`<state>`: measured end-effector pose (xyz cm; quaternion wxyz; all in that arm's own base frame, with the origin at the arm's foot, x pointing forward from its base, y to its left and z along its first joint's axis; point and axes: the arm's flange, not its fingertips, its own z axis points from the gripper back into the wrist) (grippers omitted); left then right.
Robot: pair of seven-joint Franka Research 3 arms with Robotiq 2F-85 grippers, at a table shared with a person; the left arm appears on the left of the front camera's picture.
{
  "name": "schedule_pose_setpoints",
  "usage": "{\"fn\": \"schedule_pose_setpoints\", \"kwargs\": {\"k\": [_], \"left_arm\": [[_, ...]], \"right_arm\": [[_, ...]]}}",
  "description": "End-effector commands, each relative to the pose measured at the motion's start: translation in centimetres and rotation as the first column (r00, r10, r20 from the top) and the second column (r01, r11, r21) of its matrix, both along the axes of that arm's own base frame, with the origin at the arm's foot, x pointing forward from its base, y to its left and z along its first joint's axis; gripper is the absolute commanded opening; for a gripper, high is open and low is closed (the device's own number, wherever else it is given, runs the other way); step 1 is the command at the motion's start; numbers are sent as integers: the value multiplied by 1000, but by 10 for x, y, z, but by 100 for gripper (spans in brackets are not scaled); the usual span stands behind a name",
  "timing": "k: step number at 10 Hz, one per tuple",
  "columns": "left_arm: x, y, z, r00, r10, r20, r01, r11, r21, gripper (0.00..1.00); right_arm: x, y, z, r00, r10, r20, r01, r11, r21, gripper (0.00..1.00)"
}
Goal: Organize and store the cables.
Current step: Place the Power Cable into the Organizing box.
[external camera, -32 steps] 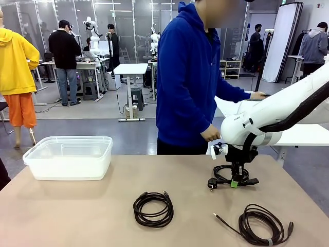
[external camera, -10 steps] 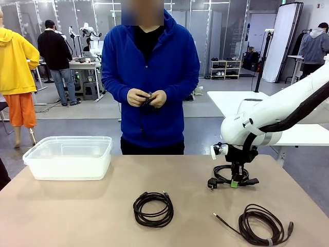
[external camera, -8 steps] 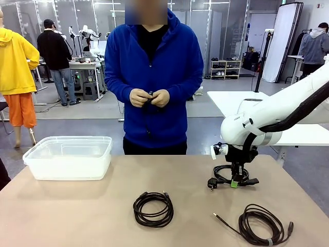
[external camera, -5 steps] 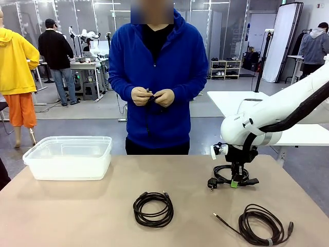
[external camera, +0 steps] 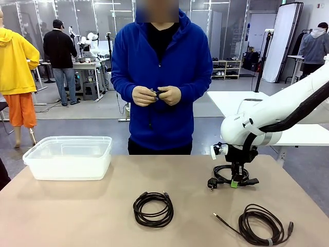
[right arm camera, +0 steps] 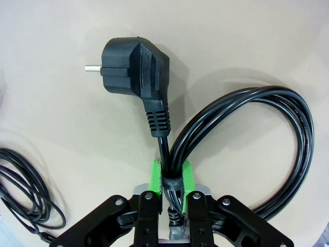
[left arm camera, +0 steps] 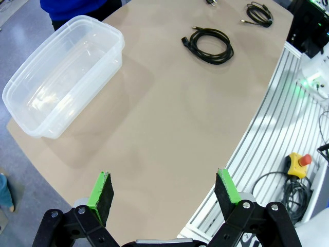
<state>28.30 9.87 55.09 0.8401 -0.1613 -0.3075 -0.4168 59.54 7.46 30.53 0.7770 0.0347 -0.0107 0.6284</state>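
Note:
Three coiled black cables lie on the tan table (external camera: 77, 206). My right gripper (external camera: 235, 182) (right arm camera: 169, 177) is shut on the power cable (external camera: 229, 177) (right arm camera: 247, 134) at its tied part; its plug (right arm camera: 136, 64) lies on the table. A round coil (external camera: 153, 208) (left arm camera: 211, 43) sits mid-table. A larger coil (external camera: 261, 224) (left arm camera: 259, 13) lies at the front right, and its edge (right arm camera: 25, 190) shows in the right wrist view. My left gripper (left arm camera: 164, 193) hovers open high above the table's edge, holding nothing. The person in a blue hoodie holds a small dark thing in both hands (external camera: 157, 95).
A clear plastic bin (external camera: 69, 157) (left arm camera: 61, 82) stands at the table's far left. A grooved metal frame (left arm camera: 277, 134) and a box with a red button (left arm camera: 298, 163) lie beyond the table's edge in the left wrist view.
The person has stepped leftward behind the table, hands together at the chest. Both arms and all the cables have stayed where they were.

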Motion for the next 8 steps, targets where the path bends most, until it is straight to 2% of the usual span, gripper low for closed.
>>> {"fn": "schedule_pose_setpoints", "kwargs": {"k": [1, 8], "left_arm": [[1, -1, 1, 1000, -21, 9, 21, 1000, -5, 100], [1, -1, 1, 1000, -21, 9, 21, 1000, -5, 100]], "right_arm": [[6, 2, 1, 1000, -17, -8, 17, 1000, -19, 0], [6, 2, 1, 1000, -17, -8, 17, 1000, -19, 0]]}}
